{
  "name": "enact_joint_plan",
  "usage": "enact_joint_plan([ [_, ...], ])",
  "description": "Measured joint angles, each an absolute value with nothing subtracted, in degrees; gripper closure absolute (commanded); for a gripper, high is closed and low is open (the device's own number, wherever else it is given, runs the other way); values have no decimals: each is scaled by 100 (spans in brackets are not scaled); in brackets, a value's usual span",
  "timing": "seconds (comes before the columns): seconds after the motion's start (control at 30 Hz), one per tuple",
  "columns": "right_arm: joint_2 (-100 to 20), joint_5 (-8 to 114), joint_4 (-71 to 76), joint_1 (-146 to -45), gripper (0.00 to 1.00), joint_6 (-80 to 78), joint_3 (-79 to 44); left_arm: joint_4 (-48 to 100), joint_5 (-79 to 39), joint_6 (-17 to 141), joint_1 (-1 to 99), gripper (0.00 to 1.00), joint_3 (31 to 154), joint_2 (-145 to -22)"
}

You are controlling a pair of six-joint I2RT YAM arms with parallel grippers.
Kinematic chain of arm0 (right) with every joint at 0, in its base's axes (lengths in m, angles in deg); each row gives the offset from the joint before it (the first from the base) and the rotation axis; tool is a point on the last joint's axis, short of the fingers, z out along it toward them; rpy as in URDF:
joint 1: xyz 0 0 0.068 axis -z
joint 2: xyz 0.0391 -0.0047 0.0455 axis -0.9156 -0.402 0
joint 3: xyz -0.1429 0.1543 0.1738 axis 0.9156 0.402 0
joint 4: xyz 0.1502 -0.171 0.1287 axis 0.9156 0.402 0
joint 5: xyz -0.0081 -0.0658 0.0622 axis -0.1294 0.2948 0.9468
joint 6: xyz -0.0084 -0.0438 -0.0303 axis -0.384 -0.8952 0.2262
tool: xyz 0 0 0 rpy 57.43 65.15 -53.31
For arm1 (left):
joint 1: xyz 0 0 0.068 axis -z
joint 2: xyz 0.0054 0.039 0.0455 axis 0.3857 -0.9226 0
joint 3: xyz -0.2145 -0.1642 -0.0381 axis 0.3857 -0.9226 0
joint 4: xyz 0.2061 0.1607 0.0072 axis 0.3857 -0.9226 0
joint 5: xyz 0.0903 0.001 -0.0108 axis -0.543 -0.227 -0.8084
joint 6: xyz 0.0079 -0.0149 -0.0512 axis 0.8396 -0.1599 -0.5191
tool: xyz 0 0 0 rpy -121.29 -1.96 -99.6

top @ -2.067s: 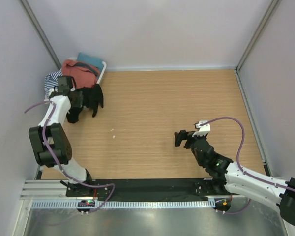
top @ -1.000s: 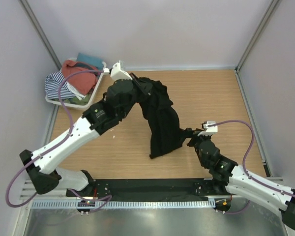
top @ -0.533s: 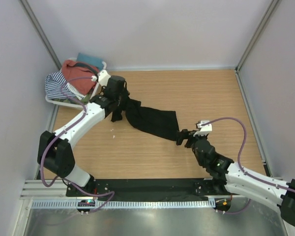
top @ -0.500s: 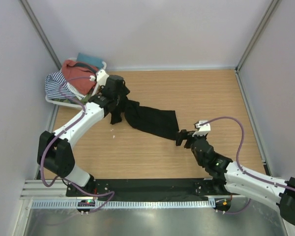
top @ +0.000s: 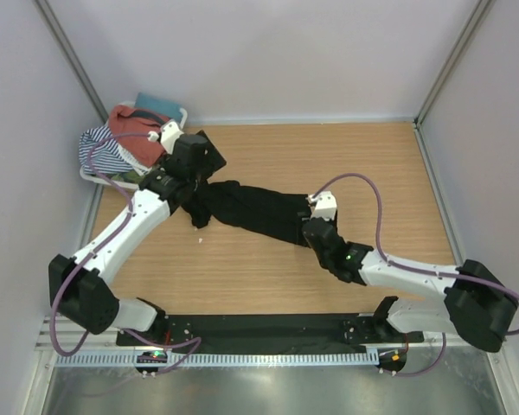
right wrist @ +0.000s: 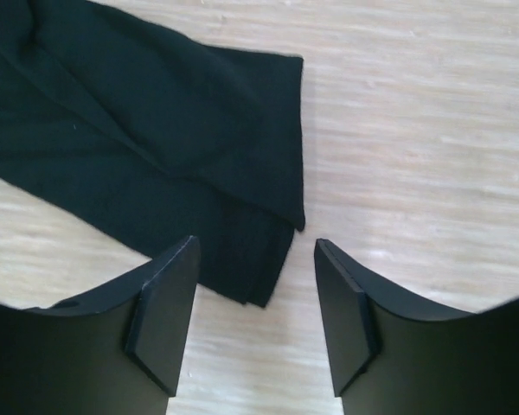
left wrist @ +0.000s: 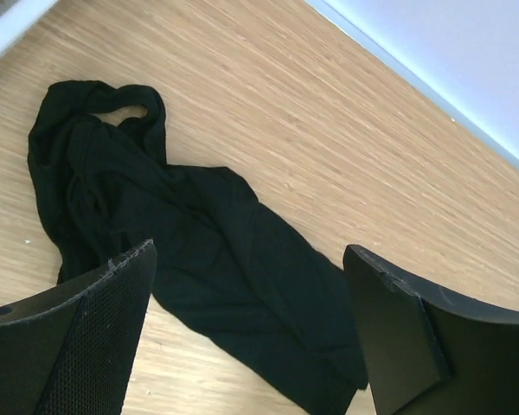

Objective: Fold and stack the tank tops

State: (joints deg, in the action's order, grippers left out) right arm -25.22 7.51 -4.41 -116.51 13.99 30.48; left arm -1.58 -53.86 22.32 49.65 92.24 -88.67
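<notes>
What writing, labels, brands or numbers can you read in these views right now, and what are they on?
No text can be read in any view.
The black top is plain, with no print or tag showing.
The basket and the clothes in it show no lettering; they are too small to tell whether there is a tag.

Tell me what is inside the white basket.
A heap fills the white basket: rust-red tank top uppermost, striped cloth beside it, teal cloth behind. Whatever lies beneath is covered, and the left arm hides its near-right corner.
</notes>
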Motion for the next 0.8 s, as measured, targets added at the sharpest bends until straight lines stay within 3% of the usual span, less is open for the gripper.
enact_joint_plan([
  [0.2,-3412,825,92,-11363,38,1535,2073,-145,-5353,2444,5011,11,8656,-8487],
  [0.57,-4524,1022,573,-11031,52,1797,1717,511,-5102,2772,5011,12,7113,-8301],
  [0.67,-4612,1015,612,-10985,67,1801,1676,804,-5100,2916,5011,12,6910,-8085],
  [0.8,-4784,989,647,-10919,79,1797,1518,1125,-5100,3058,5011,12,6774,-7958],
])
